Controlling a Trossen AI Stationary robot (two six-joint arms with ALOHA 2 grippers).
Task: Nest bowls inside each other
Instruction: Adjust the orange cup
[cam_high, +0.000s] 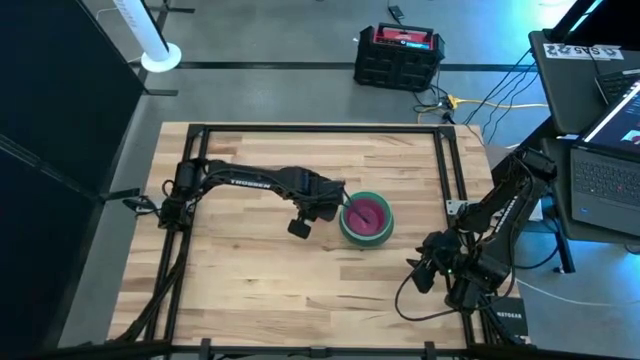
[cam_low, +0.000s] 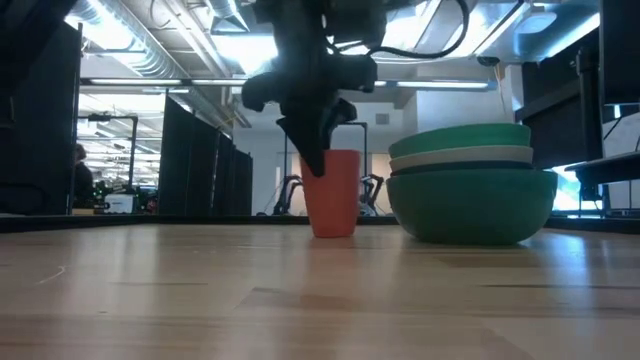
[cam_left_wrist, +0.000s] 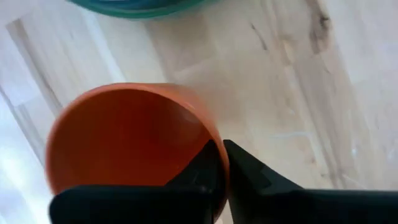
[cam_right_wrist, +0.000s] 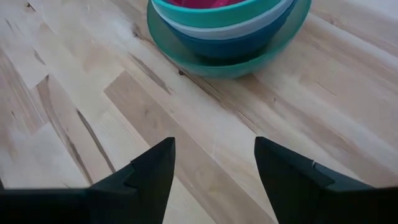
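Fingers of my left gripper (cam_left_wrist: 221, 163) pinch the red cup's (cam_low: 331, 192) rim – cup upright, just beside the nested bowls (cam_high: 366, 218) mid-table. Right gripper (cam_right_wrist: 214, 163) waits with fingers apart, farther from the stack.

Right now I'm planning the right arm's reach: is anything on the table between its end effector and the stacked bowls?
Nothing visible: only bare table lies between the open right end effector and the stacked bowls.
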